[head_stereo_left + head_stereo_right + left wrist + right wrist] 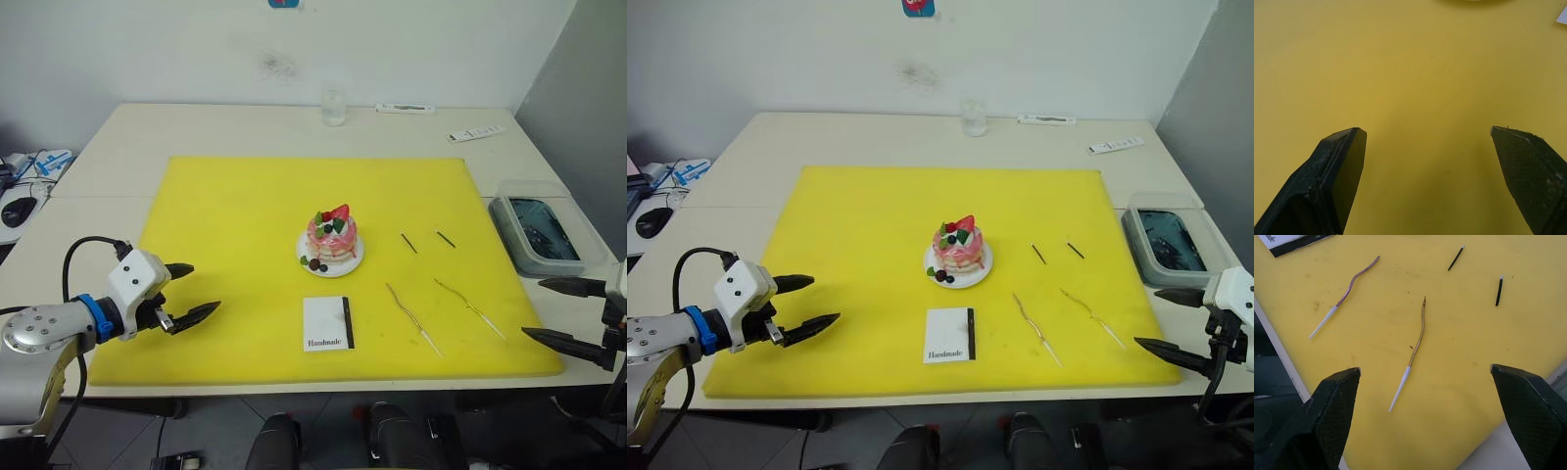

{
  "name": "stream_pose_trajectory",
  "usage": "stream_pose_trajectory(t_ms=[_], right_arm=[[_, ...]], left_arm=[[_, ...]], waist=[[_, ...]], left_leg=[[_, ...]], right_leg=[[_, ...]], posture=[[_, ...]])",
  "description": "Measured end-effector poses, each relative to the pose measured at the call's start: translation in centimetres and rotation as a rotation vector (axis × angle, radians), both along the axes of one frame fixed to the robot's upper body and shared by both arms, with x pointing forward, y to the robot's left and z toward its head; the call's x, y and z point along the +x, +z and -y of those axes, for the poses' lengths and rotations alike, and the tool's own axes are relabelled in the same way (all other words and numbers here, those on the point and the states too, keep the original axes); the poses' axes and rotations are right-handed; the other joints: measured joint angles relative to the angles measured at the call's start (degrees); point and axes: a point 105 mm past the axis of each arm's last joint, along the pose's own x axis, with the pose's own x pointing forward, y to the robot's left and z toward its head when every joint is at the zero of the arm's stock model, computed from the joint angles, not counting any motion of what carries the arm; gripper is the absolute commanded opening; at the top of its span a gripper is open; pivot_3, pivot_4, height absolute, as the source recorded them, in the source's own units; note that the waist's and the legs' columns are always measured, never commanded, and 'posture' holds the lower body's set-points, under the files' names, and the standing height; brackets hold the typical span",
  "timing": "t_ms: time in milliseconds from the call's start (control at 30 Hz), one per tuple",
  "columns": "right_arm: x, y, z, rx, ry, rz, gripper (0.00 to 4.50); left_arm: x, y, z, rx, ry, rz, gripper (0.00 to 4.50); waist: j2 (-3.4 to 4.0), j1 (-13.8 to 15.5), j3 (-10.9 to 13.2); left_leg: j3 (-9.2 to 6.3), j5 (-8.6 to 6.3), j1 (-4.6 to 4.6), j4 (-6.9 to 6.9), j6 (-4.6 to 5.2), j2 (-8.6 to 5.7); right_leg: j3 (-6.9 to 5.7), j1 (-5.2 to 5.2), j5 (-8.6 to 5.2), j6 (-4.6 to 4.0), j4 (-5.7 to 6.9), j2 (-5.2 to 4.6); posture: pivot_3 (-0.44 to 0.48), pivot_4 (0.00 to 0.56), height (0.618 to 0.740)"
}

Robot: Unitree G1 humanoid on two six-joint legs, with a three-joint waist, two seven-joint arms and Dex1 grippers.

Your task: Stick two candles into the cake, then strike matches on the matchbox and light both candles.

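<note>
The left gripper (186, 291) hovers over the near left part of the yellow mat (235, 215), its 2 black fingers spread wide and holding nothing. The right gripper (558, 311) hangs at the mat's near right corner, fingers likewise parted and empty. Just ahead lies the matchbox (328, 323), flat on the mat near its front edge. To its right lie the 2 candles (412, 318), side by side and apart, both on the mat. Farther back stands the cake (331, 240) on its white plate, near the mat's centre. Right of the cake lie the 2 matches (409, 243), apart from each other.
</note>
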Motion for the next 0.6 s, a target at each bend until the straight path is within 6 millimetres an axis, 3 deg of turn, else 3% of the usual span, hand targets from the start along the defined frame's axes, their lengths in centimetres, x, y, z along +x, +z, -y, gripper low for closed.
stream_pose_trajectory(t_ms=[600], right_arm=[[0.79, 0.18, -0.84, 0.01, 0.036, 0.015, 4.44]], left_arm=[[-0.47, -0.18, -0.59, 0.007, 0.059, -0.012, 4.5]], waist=[[0.01, -0.03, 0.0]], left_leg=[[0.02, 0.0, 0.01, 0.0, 0.0, 0.0]], right_leg=[[0.02, 0.0, 0.0, 0.0, 0.01, 0.0]], posture=[[0.0, 0.15, 0.74]])
